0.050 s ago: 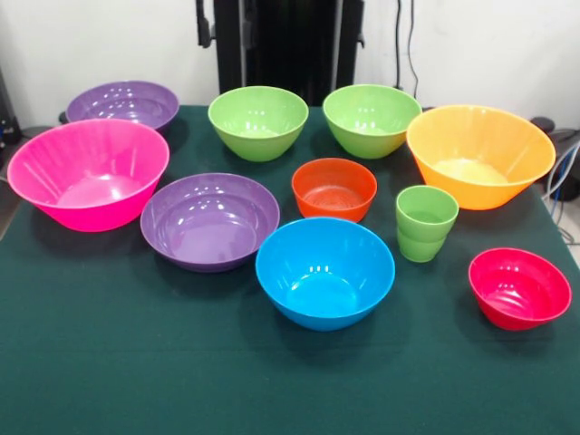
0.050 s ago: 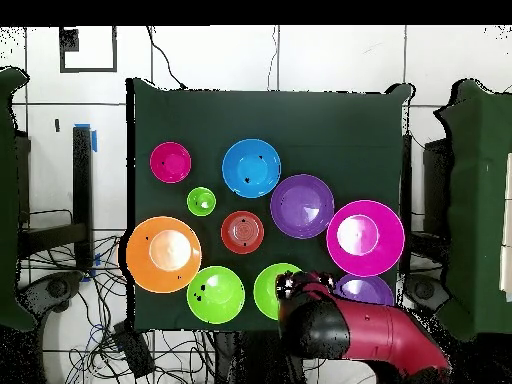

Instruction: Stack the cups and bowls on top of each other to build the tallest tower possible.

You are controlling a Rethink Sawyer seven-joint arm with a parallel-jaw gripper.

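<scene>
My arm is raised over the near edge of the worktop in the overhead view, red shell and black joint. It covers part of one green bowl and most of the rear purple bowl. My claw itself can barely be made out, so I cannot tell whether it is open, but it holds nothing.

Layout, front view:
- Back row: rear purple bowl, two green bowls and, big orange-yellow bowl.
- Left: big pink bowl, just beside the second purple bowl.
- Centre: small orange bowl; in front of it the blue bowl, rims close together.
- Right of centre: one green cup, upright, standing between the small orange bowl and the big orange-yellow bowl.
- Front right: small red-pink bowl, apart from the rest.

All bowls stand upright, open side up, each alone on the dark green cloth. Nothing is stacked.

The overhead view agrees: the cup sits between the red-pink bowl and the small orange bowl.
</scene>
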